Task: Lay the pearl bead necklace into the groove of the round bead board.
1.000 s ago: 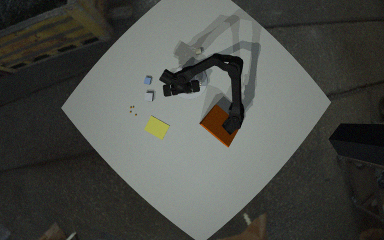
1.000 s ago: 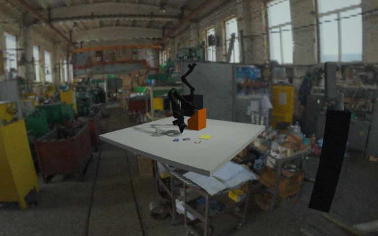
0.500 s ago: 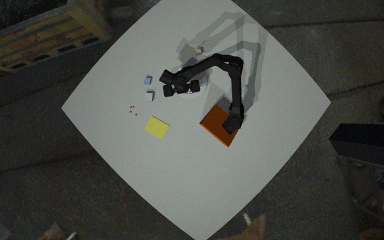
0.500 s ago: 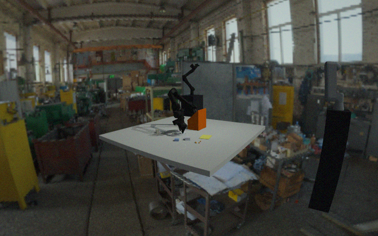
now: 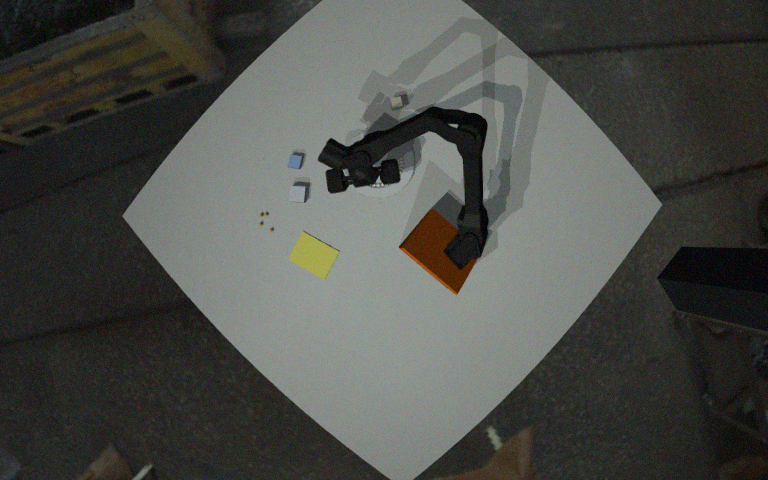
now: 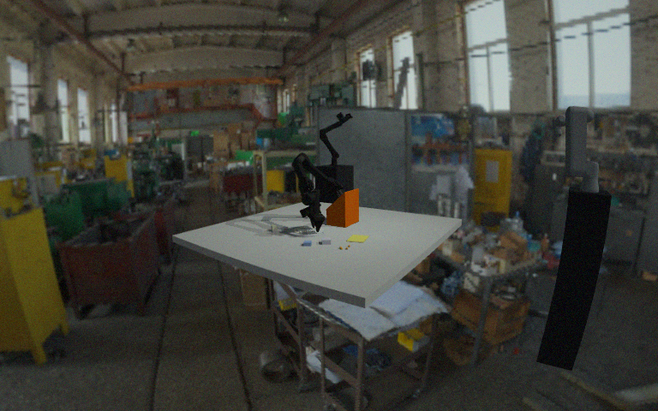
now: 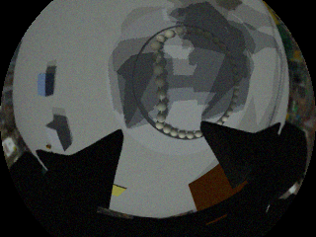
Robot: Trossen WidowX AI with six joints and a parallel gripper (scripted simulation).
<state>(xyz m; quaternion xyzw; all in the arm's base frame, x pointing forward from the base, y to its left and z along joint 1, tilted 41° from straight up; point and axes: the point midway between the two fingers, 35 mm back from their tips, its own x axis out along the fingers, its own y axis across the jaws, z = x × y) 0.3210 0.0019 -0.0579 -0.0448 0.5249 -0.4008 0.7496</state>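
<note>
The pearl bead necklace point(image 7: 159, 81) point(image 5: 378, 185) lies on the pale round bead board point(image 7: 173, 147) point(image 5: 380, 194). In the wrist view its beads follow the groove along the right, the bottom and the top. On the left they run in a nearly straight line inside the groove's curve, and the groove there is bare. My gripper point(image 7: 163, 129) point(image 5: 363, 176) point(image 6: 317, 229) is open with nothing held. It is above the board, its fingertips apart on either side of the board's lower part in the wrist view. In the top view the arm hides much of the board.
A blue cube point(image 5: 295, 161) point(image 7: 41, 85) and a pale cube point(image 5: 297, 193) point(image 7: 54, 137) stand beside the board. A beige block point(image 5: 398, 101) stands behind it. A yellow pad point(image 5: 314, 255), several tiny orange pieces and a tall orange block point(image 5: 433, 243) point(image 6: 346, 208) are also on the table.
</note>
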